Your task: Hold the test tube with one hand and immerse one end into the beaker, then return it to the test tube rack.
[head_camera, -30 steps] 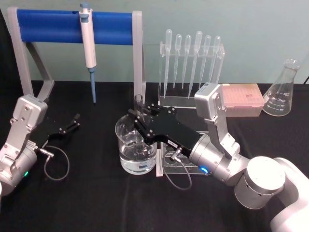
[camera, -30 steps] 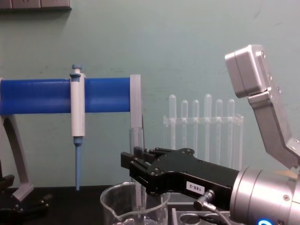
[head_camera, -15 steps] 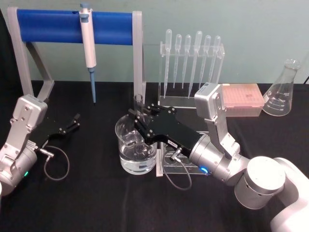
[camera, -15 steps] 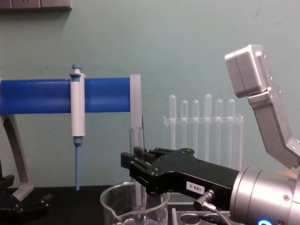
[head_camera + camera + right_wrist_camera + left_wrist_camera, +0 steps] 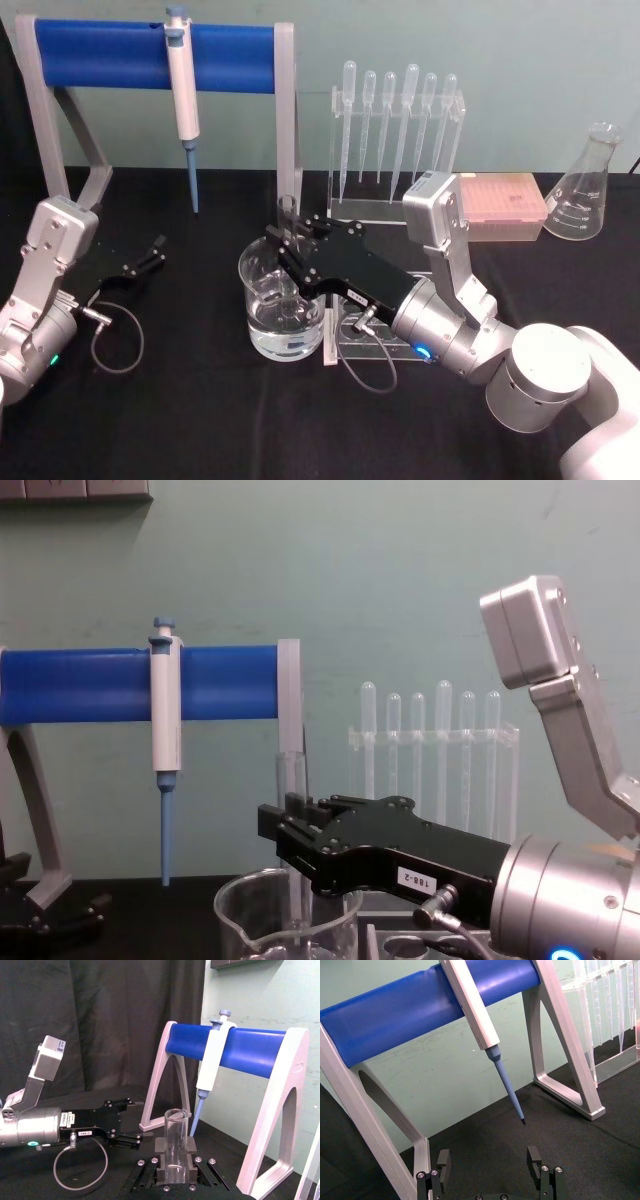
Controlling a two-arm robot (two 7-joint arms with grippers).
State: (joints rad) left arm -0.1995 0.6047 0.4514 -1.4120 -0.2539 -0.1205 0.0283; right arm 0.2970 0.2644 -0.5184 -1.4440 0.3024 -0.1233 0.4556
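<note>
Two fingers of the right gripper point(image 5: 288, 240) close on the test tube point(image 5: 291, 780), holding it upright with its lower part inside the beaker point(image 5: 260, 325), which stands at the middle of the black table point(image 5: 200, 420) with clear liquid in its lower part. The head view looks down on this from above, yet the black fingers cover most of the tube there, leaving little more than its open rim. The chest view shows the tube from the side, rising above the fingers and running down behind the beaker's rim. That view cuts off the beaker's base, so how deep the tube's closed end sits in the liquid cannot be told. The right wrist view shows the grip most plainly, the glass pinched between two dark pads, with the white-and-blue pipettor point(image 5: 210, 1067) hanging on its blue-barred stand point(image 5: 250, 1050) behind. The test tube rack point(image 5: 375, 345) lies just beside the beaker, largely hidden under the right arm. Far to the left, the left gripper point(image 5: 489, 1157) rests low near the table, its fingers spread wide and holding nothing.
</note>
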